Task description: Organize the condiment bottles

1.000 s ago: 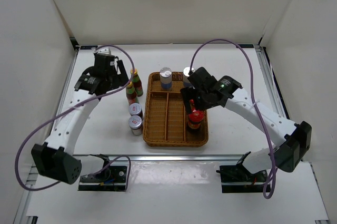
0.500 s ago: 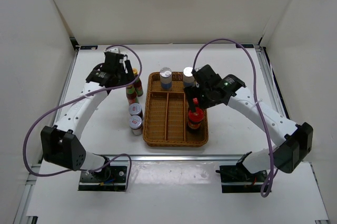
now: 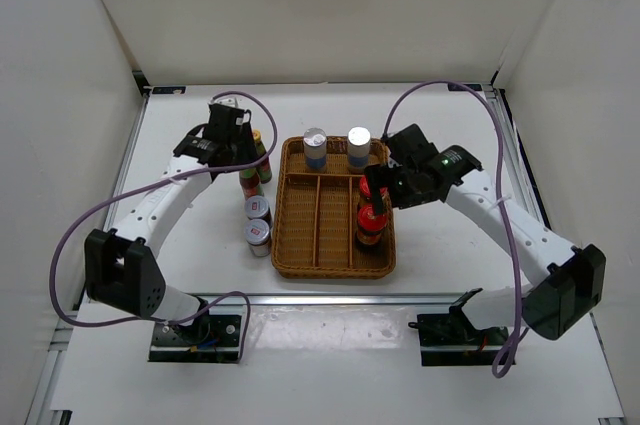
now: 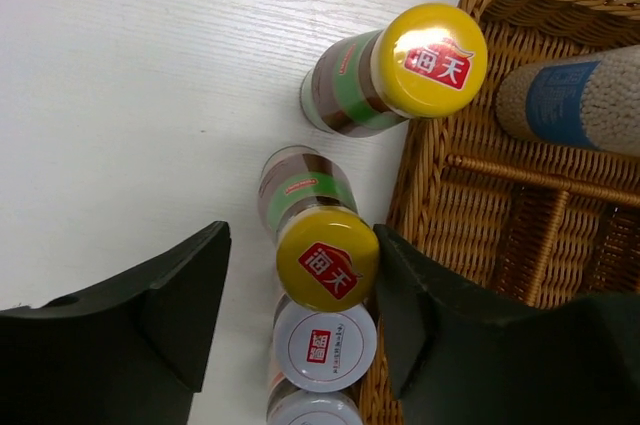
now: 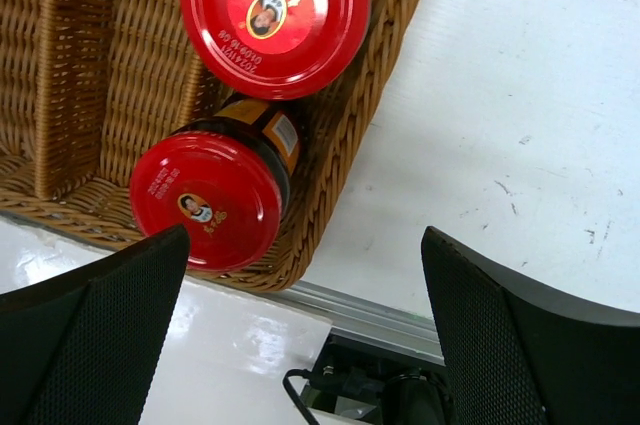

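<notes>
Two red jars sit in the tray's right slot. The right gripper is spread wide above them, holding nothing. Left of the tray, two silver jars wait. Beyond them the left gripper straddles a yellow bottle, jaws part-open and seemingly not clamped yet. Next it must pinch the bottle, lift it clear and carry it into the tray.

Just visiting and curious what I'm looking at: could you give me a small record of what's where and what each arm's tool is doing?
Container: brown wicker tray, divided
In tray: two red-capped jars, right compartment; two silver-capped shakers, far end
Left of tray, on table: two yellow-capped bottles; two short silver-lidded jars
Left tool: open, straddling the nearer yellow-capped bottle
Right tool: open, by the red-capped jars, holding nothing
</notes>
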You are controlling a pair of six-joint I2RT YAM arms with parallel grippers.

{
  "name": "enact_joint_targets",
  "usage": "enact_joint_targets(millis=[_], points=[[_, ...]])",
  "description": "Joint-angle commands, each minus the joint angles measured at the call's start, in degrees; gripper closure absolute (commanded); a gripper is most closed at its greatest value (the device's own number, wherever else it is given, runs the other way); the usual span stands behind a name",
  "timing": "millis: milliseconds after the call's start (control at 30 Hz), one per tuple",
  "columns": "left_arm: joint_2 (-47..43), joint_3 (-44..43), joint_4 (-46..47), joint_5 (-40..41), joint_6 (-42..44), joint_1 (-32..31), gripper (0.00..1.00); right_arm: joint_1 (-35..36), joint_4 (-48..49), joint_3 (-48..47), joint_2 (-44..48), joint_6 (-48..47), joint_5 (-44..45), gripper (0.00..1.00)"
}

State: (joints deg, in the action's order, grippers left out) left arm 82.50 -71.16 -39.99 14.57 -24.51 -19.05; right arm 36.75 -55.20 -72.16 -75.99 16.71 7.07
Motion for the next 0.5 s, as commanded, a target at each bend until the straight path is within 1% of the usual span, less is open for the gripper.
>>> enact_joint_targets(millis=[0,100,200,333,367,433,467], points=[[-1.55,1.36,2.54,1.25,1.22,-0.02,0.33,-0.01,0.45,1.40,2.42,-0.27,-2.32,0.00],[-1.55,1.37,3.07,0.73,2.53,-0.02,0.46,-0.01,0.44,2.81,3.47,-0.27,-2.85,0.00],[-1.03,0.23,3.60,0.20,3.15,-0.02,0.52,-0.54,-0.08,4.30,4.70,-0.27,-2.85,0.00],[-1.02,-0.30,3.60,0.20,3.68,-0.02,0.65,-0.54,-0.08,6.24,5.41,0.25,-2.85,0.00],[-1.55,-0.30,3.60,0.20,4.55,-0.02,0.73,-0.54,-0.08,7.55,5.93,0.25,-3.37,0.00],[-3.12,-1.00,2.99,1.33,5.09,-0.02,0.79,-0.54,0.62,8.09,5.94,0.25,-3.38,0.00],[-3.83,-1.52,2.38,2.04,5.87,-0.02,0.86,-0.54,0.62,8.87,5.94,0.25,-3.38,0.00]])
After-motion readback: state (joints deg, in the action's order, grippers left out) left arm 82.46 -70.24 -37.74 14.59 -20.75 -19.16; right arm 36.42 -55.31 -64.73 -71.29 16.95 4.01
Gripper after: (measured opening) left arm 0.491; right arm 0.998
